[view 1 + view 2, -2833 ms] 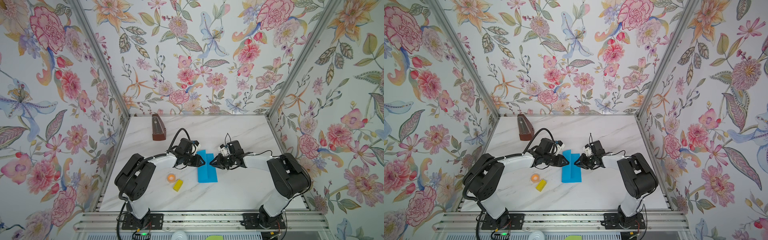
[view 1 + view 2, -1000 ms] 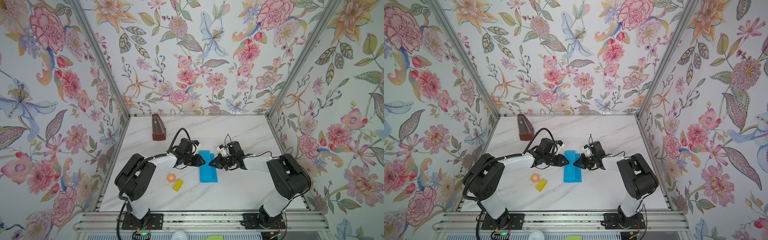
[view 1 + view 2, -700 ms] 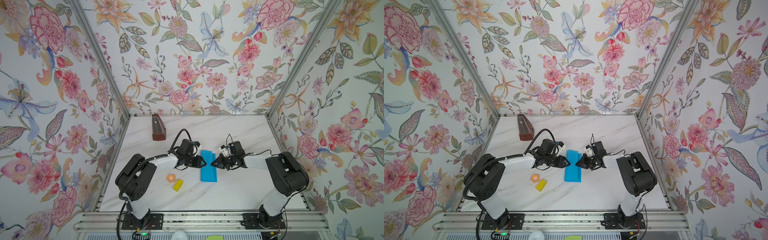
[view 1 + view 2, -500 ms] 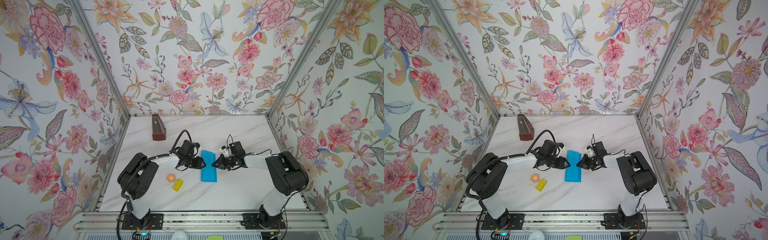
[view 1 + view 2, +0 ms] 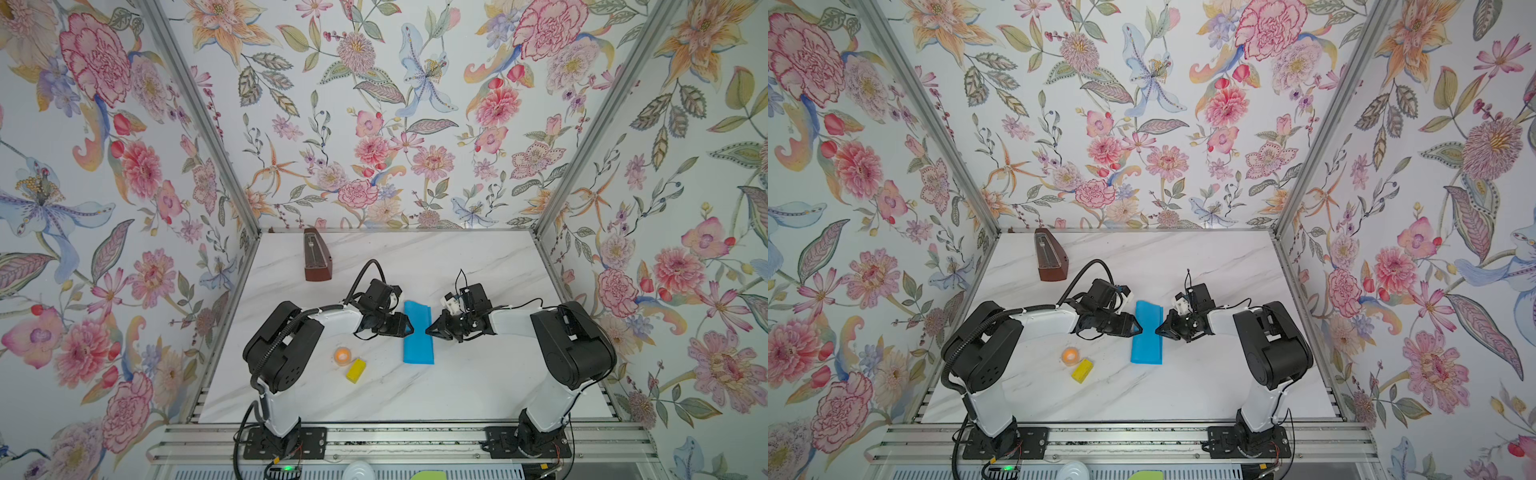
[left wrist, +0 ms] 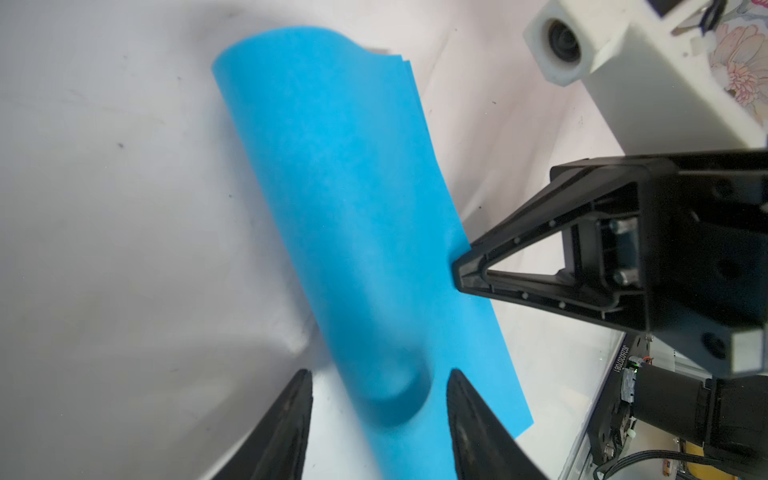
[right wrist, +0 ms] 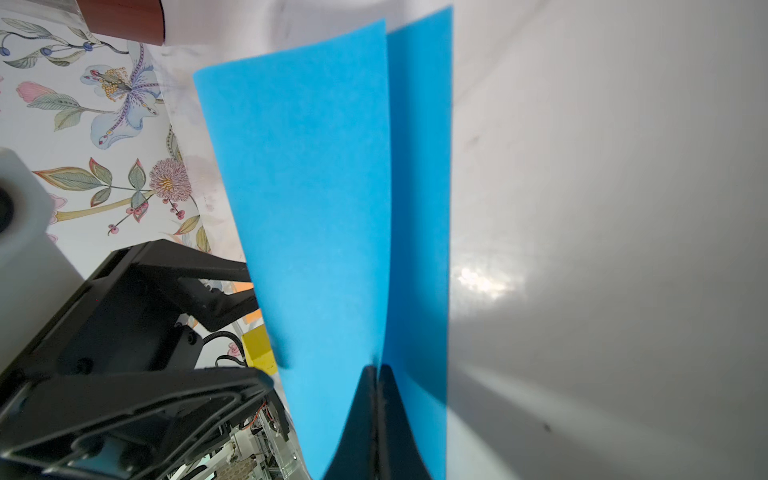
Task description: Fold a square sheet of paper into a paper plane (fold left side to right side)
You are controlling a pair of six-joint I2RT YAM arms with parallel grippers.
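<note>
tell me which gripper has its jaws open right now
The left gripper: its jaws stand apart at the folded edge of the blue paper, while the right gripper is pinched shut on the loose edge opposite.

Both top views are bright, even and sharp, just soft shadows on the table (image 5: 415, 386); wrist views are mushier, blue paper (image 6: 353, 199) blurs near the lens; right wrist view catches a white glare patch.
</note>
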